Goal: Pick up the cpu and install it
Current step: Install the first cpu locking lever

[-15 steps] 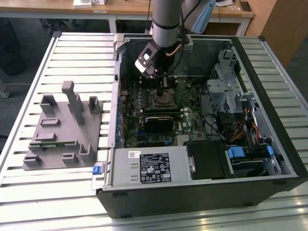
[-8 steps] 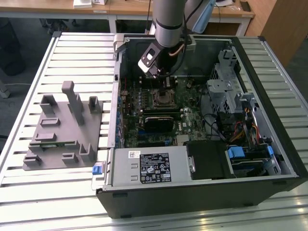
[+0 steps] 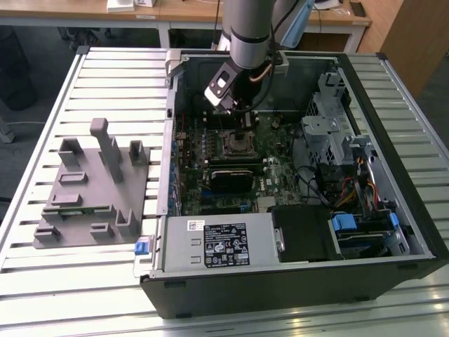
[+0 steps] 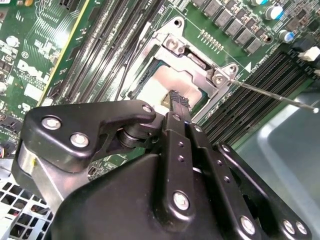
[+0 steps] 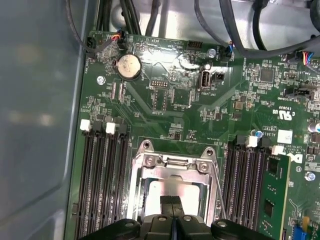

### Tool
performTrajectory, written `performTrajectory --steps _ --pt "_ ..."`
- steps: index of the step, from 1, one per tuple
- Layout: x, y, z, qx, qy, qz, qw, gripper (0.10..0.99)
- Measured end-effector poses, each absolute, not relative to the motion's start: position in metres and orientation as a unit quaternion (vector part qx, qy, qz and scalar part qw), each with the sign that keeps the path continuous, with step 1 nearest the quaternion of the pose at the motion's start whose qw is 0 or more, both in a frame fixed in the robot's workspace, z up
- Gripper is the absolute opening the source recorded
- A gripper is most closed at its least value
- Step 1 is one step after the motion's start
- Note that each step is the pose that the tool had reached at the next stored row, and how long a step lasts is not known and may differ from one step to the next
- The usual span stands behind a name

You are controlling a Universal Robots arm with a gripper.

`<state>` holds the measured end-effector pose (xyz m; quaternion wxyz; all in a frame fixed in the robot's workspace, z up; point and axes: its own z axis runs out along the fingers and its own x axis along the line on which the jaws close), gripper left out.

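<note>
Evidently hand closed, empty, just above cpu lying in socket; chip light, stiff, fragile: grip by edges.

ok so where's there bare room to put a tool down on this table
In the exterior view, bare slats of the table lie above the grey fixture and in the strip below the computer case. Inside the case it is crowded, with the gripper over the socket.
</note>
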<state>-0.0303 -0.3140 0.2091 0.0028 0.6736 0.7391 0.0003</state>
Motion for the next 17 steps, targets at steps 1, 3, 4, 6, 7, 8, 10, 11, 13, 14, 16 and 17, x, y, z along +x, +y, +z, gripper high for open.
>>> performTrajectory --steps 1,3,4,6,7,8,10,11,13,14,16,17 --pt "-0.030 -0.314 0.209 0.674 0.739 0.000 0.003 0.106" --pt "-0.029 -0.314 0.209 0.674 0.739 0.000 0.003 0.106" --pt "-0.029 -0.314 0.209 0.674 0.739 0.000 0.003 0.106" --pt "-0.029 -0.314 0.209 0.674 0.739 0.000 0.003 0.106" --pt "-0.029 -0.314 0.210 0.674 0.739 0.000 0.003 0.106" --pt "-0.029 -0.314 0.211 0.674 0.739 0.000 0.003 0.106" --pt "-0.029 -0.314 0.215 0.674 0.739 0.001 0.003 0.106" --pt "-0.029 -0.314 0.218 0.674 0.739 0.001 0.002 0.106" --pt "-0.029 -0.314 0.225 0.674 0.739 0.001 0.002 0.106" --pt "-0.029 -0.314 0.228 0.674 0.739 0.002 0.002 0.106" --pt "-0.029 -0.314 0.234 0.674 0.739 0.002 0.001 0.106" --pt "-0.029 -0.314 0.238 0.674 0.739 0.003 0.001 0.106"
